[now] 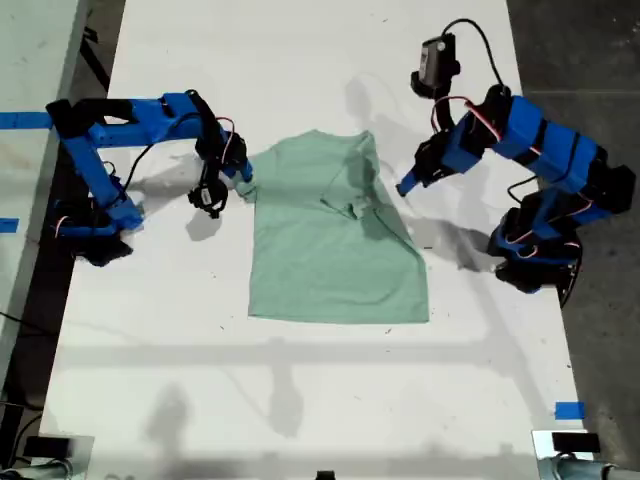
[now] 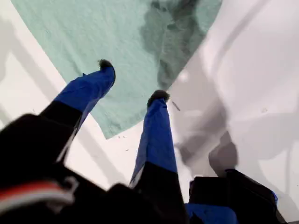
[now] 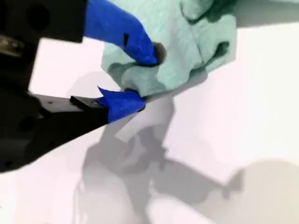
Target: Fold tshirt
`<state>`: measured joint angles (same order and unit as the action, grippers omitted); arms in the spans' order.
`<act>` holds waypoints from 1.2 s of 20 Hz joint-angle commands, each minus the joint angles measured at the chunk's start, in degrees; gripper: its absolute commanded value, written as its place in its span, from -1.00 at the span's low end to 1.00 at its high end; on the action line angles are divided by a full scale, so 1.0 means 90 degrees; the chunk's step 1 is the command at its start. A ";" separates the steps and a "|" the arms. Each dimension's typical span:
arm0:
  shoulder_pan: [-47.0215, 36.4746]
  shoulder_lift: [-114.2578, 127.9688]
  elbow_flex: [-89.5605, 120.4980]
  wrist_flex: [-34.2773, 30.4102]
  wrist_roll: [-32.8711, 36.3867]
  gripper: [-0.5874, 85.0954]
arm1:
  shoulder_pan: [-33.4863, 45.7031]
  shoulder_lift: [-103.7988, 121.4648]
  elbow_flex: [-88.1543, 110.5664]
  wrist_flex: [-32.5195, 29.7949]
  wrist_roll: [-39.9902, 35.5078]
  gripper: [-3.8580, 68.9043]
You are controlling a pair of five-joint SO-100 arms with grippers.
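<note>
The pale mint-green tshirt [image 1: 330, 260] lies mostly flat on the white table [image 1: 300, 400], with its sleeve on the exterior view's right folded in over the body. My second gripper [image 1: 243, 178], on the arm at the exterior view's left, is shut on a bunched bit of cloth at the shirt's upper edge on that side; the second wrist view shows the tshirt [image 3: 187, 37] pinched in that gripper [image 3: 145, 77]. My first gripper [image 1: 405, 185], at the exterior view's right, hangs open just off the shirt's edge. In its wrist view the gripper [image 2: 132, 80] holds nothing, over the tshirt [image 2: 93, 32].
Both arm bases stand on the table, one at the exterior view's left [image 1: 95, 230] and one at its right [image 1: 535, 255]. Blue tape marks [image 1: 568, 410] lie near the table's edges. Dark floor [image 1: 590, 60] borders the table on the exterior view's right.
</note>
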<state>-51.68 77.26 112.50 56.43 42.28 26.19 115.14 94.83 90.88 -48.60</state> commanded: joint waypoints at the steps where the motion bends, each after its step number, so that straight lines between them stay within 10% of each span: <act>1: -0.0127 -0.0146 -0.0254 0.0088 0.0127 -0.98 | -0.0020 0.0508 0.0186 -0.0264 0.0078 -0.36; 10: 0.0137 0.3975 -0.0010 0.1563 -0.0586 -0.98 | 0.0088 0.0869 0.0830 -0.0439 0.0059 -0.36; 19: 0.2041 -0.1484 -0.6826 0.2607 -0.1084 -0.98 | 0.0000 0.1201 0.1201 -0.0459 0.0283 -0.36; 24: 0.1855 -0.2188 -0.6943 0.1689 -0.1074 -0.91 | -0.0059 0.1582 0.1631 -0.0479 0.0430 -0.36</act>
<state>-34.01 56.87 53.96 74.27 32.96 26.37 126.91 109.60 87.98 -45.44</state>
